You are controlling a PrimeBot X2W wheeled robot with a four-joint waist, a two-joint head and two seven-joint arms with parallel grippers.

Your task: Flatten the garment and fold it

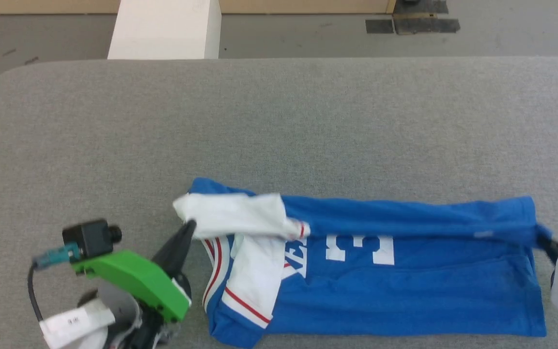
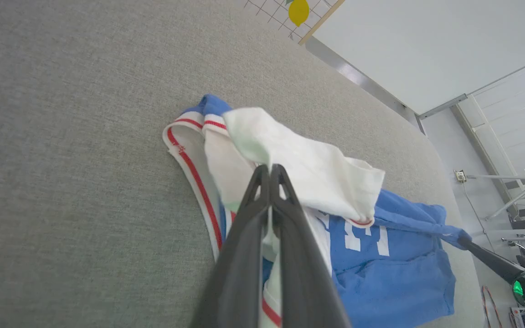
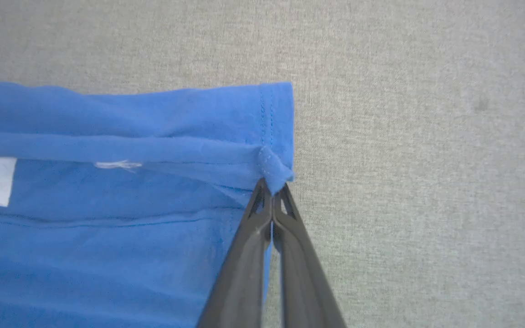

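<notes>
Left gripper (image 1: 189,227) (image 2: 270,169) has its two dark fingers pressed together on the shirt's white sleeve (image 1: 230,213) (image 2: 299,168), and you can see a sliver of white cloth caught between them. The sleeve is lifted a bit and flopped over the collar end of the shirt (image 1: 405,286) (image 2: 399,278) (image 3: 107,246).

Right gripper (image 1: 545,237) (image 3: 272,186) is at the other end of the shirt, fingers closed tight on a bunched bit of the hem corner (image 3: 274,166).

Between those two pinch points there's a long fold running the whole length of the shirt, with the far edge turned in over the front. The white number (image 1: 361,249) pokes out from under that fold, and the lettering beside it is mostly covered by the sleeve. The red and white neck trim (image 1: 213,269) (image 2: 194,177) curves around the shirt's collar end, right by the left fingers.

The shirt itself is lying sideways on a grey fabric-covered table (image 1: 279,121) (image 2: 62,136) (image 3: 426,136), collar toward the robot's left and hem toward its right. It's mostly flat apart from that fold.

Way past the shirt, beyond the far table edge, a white box (image 1: 167,29) stands on the floor.
</notes>
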